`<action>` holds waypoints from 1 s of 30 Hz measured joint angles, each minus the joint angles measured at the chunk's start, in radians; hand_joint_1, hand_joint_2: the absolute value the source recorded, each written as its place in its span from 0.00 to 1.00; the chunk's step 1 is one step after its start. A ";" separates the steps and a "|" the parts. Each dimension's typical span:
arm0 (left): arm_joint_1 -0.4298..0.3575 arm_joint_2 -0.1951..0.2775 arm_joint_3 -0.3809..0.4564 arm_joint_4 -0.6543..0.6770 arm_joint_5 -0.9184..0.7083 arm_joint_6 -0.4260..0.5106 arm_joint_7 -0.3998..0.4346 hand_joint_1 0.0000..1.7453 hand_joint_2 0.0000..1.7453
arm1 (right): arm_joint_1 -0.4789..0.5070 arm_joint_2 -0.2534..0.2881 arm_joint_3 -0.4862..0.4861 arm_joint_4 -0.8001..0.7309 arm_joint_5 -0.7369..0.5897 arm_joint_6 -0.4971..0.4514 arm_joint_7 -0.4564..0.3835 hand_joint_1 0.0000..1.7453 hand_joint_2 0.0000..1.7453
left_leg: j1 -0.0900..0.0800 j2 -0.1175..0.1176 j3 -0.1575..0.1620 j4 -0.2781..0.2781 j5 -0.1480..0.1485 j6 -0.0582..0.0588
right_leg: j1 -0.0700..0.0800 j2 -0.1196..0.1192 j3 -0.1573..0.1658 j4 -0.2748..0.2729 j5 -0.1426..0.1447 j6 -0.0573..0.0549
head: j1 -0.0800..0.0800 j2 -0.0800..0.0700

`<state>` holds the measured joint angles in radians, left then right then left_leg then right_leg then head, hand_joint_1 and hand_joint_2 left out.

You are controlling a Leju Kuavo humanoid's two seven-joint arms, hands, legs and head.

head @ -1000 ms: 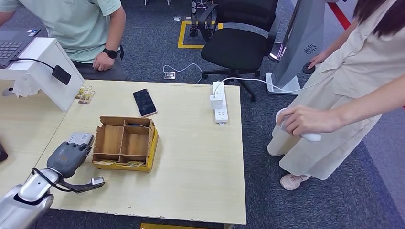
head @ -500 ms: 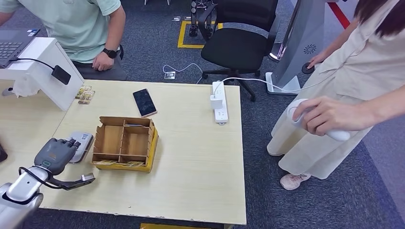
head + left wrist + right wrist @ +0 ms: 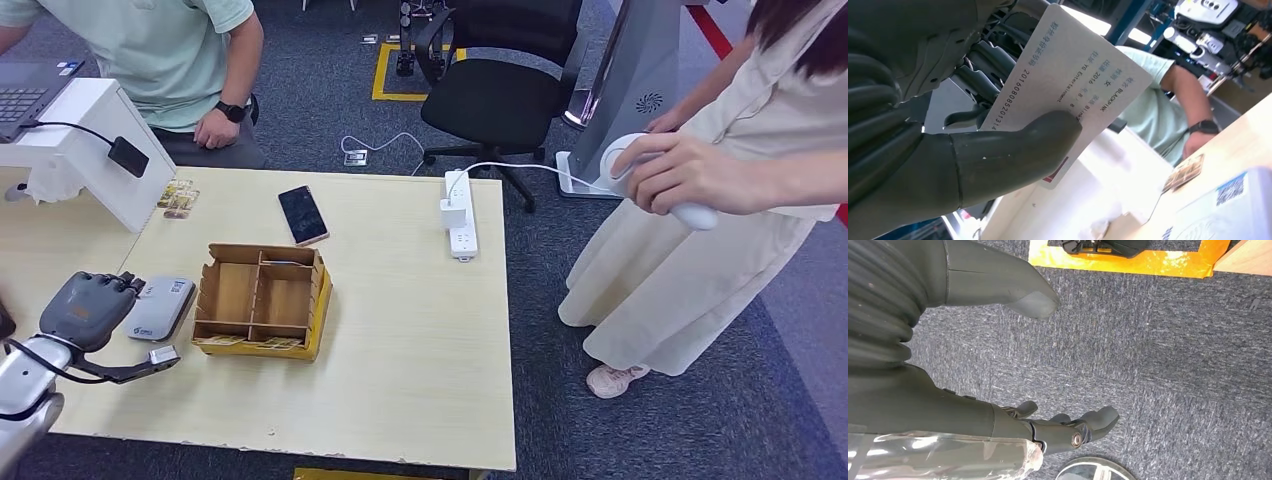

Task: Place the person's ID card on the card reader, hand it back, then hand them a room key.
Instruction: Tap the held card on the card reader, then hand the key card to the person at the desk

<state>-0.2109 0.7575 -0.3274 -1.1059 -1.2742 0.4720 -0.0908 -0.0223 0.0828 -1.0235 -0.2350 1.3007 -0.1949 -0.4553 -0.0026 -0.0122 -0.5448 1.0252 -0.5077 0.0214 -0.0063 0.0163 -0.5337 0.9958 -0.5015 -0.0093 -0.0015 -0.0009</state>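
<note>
Withdrawn leftward, left hand (image 3: 88, 308) (gripping ID card (image 3: 1068, 80)).

Bright even indoor light, soft short shadows on the table (image 3: 400, 330), left wrist background blurred, overexposed

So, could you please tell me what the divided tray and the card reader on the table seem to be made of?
The divided tray looks like brown corrugated cardboard: matte, with slotted thin partitions and a yellow printed outer face. The card reader seems to be smooth grey-white moulded plastic with rounded corners and a slight sheen, though that is only its look.
</note>
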 joint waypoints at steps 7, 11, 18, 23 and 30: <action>-0.038 -0.027 0.003 -0.046 0.038 0.008 -0.030 1.00 1.00 | -0.010 0.000 0.000 0.000 0.014 0.000 0.001 0.00 1.00 | 0.000 -0.001 0.000 0.000 0.000 0.000 | 0.000 -0.001 0.000 0.000 0.000 0.000 | 0.000 0.000; -0.094 -0.073 0.001 -0.044 0.031 0.029 -0.026 1.00 1.00 | -0.022 0.000 0.001 0.000 0.016 0.000 0.003 0.00 1.00 | 0.000 -0.001 0.000 0.000 0.000 0.000 | 0.000 -0.001 0.000 0.000 0.001 0.000 | 0.000 0.000; -0.195 -0.149 -0.017 -0.001 -0.041 0.100 -0.010 1.00 1.00 | -0.033 0.003 0.005 0.001 0.021 -0.001 0.005 0.00 1.00 | 0.000 -0.003 0.000 0.001 0.001 -0.001 | 0.000 -0.003 0.000 0.000 0.001 0.000 | 0.000 0.000; -0.279 -0.210 -0.043 0.039 -0.071 0.128 0.008 1.00 1.00 | -0.041 0.006 0.012 0.004 0.022 -0.002 0.006 0.00 1.00 | 0.000 -0.002 0.000 0.001 0.001 -0.001 | 0.000 -0.002 0.000 0.000 0.001 0.000 | 0.000 0.000; -0.322 -0.250 -0.059 0.070 -0.077 0.136 0.011 1.00 1.00 | -0.042 0.008 0.021 0.006 0.022 -0.001 0.012 0.00 1.00 | 0.000 -0.001 0.000 0.001 0.001 -0.001 | 0.000 -0.001 -0.001 0.000 0.002 0.000 | 0.000 0.000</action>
<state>-0.5327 0.5073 -0.3863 -1.0357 -1.3510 0.6082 -0.0794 -0.0646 0.0903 -1.0026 -0.2291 1.3225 -0.1964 -0.4432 -0.0027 -0.0134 -0.5449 1.0260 -0.5070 0.0206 -0.0064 0.0156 -0.5346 0.9958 -0.5000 -0.0092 -0.0018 -0.0008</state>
